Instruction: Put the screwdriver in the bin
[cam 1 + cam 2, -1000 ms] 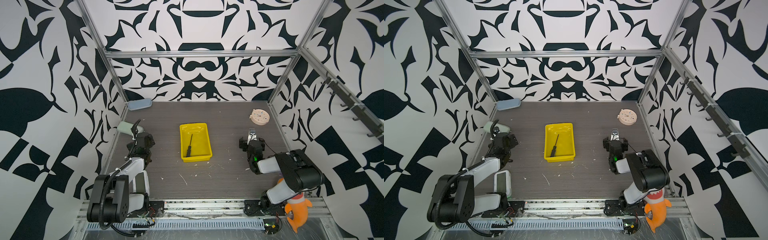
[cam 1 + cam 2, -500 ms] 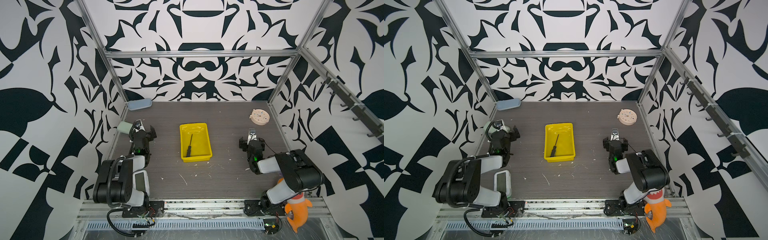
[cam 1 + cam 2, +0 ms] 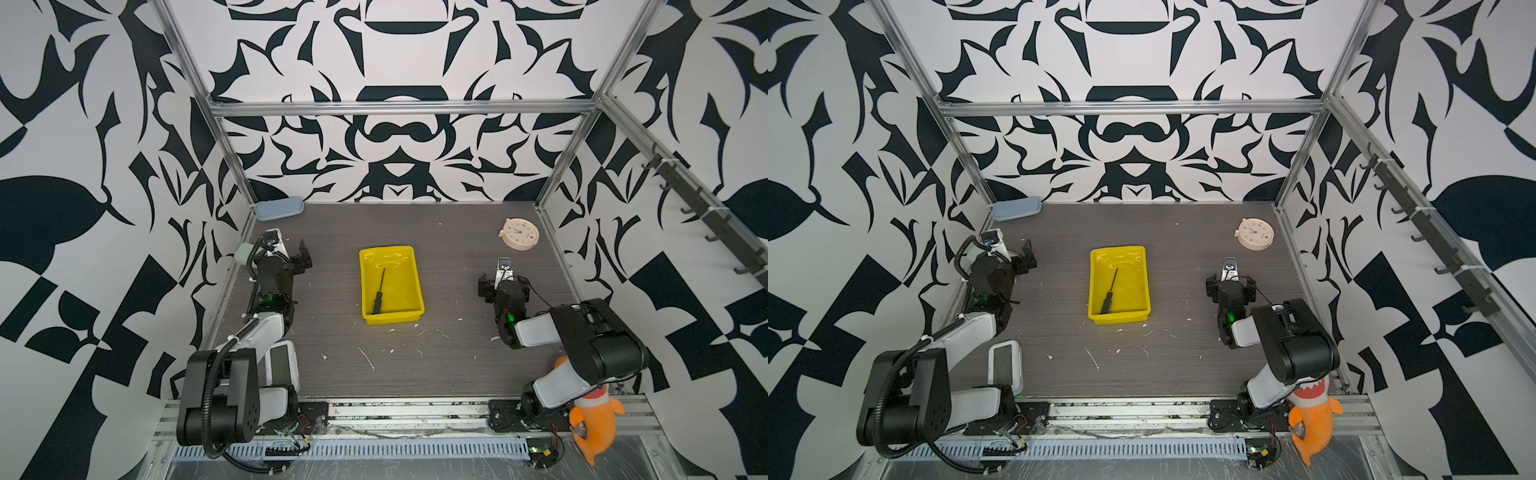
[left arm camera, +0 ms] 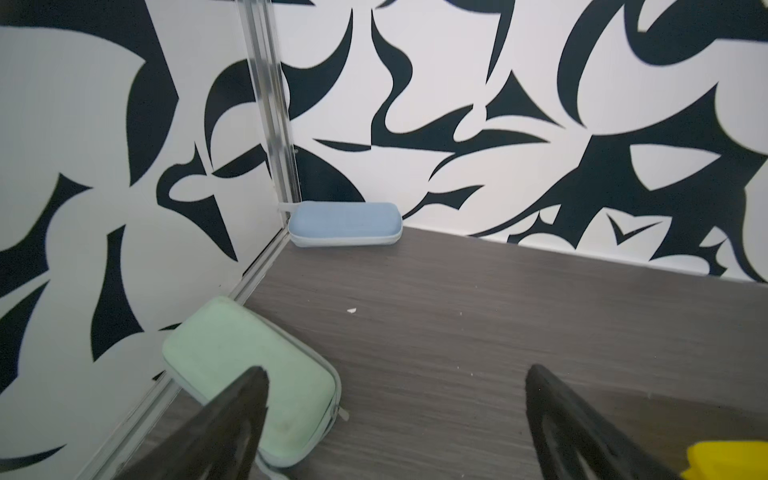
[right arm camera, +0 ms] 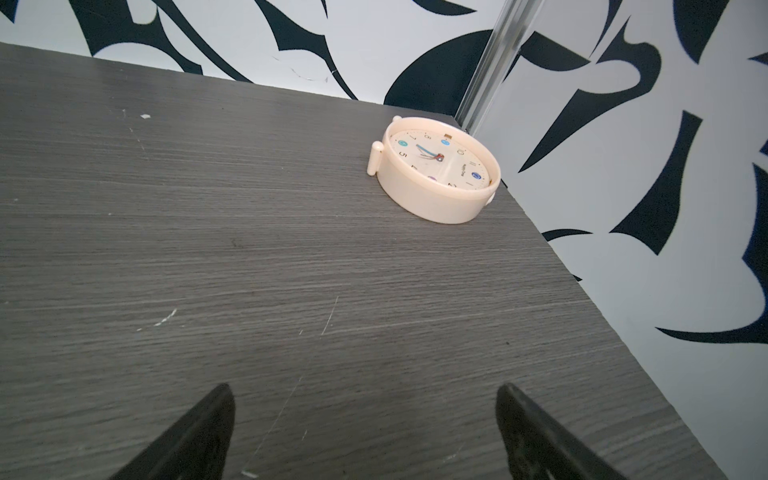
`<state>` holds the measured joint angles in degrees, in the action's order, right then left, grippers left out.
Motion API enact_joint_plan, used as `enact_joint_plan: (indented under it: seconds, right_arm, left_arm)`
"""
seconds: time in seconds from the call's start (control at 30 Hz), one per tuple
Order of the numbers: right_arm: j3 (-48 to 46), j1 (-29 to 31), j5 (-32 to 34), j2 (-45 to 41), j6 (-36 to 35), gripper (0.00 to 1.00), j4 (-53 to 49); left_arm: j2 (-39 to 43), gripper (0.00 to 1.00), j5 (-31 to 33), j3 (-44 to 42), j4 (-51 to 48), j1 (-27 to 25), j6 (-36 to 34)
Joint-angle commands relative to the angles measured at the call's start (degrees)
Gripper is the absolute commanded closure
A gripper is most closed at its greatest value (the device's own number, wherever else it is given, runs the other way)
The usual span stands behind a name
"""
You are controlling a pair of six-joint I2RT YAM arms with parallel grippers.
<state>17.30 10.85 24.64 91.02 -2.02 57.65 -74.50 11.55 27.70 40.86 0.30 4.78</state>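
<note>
The screwdriver [image 3: 378,296] [image 3: 1108,296], with its black handle and thin shaft, lies inside the yellow bin [image 3: 388,249] [image 3: 1119,249] at the middle of the table in both top views. My left gripper [image 3: 291,258] [image 3: 1018,259] [image 4: 397,374] is open and holds nothing, hovering to the left of the bin near the left wall. A corner of the bin [image 4: 727,461] shows in the left wrist view. My right gripper [image 3: 503,284] [image 3: 1229,286] [image 5: 365,388] is open over bare table right of the bin, with nothing between its fingers.
A pale blue case [image 3: 278,208] [image 4: 345,222] sits in the back left corner. A green case [image 3: 243,252] [image 4: 245,365] lies by the left wall. A cream clock [image 3: 519,234] [image 5: 440,174] lies at back right. A white screened device [image 3: 282,365] lies at front left. An orange toy shark [image 3: 592,419] stands by the right arm's base.
My left arm has shifted and its gripper has moved a little toward the back wall. The screwdriver, bin and right arm have not moved.
</note>
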Motion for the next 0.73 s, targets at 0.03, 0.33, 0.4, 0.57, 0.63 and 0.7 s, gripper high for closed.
enact_joint_plan:
  seconds: [0.03,0.33,0.4,0.57,0.63,0.7]
  right_arm:
    - [0.97,-0.26,0.23,-0.6,0.39,0.0,1.2]
    - [1.04,-0.29,0.01,-0.65,0.55,0.0,1.15]
    - [1.07,-0.28,0.05,-0.61,0.53,0.0,1.03]
    - [2.15,-1.92,-3.49,-0.86,1.98,0.0,-1.56]
    - [2.21,-2.71,-4.68,-1.24,2.33,0.0,-2.35]
    - [1.73,-2.68,-4.52,-1.12,1.91,0.0,-1.14]
  left_arm:
    - [-4.7,0.01,0.47,-5.99,2.51,0.9,-0.36]
    - [-15.47,0.01,-3.83,-15.56,30.76,3.43,0.91]
    - [-13.76,0.01,-4.7,-13.02,23.07,3.4,1.23]
    - [-13.91,0.01,-8.24,-6.41,10.38,3.38,-0.52]
    - [-14.35,0.01,-8.04,-6.08,10.56,3.4,-0.5]
    - [-14.31,0.01,-7.95,-6.04,10.44,3.4,-0.61]
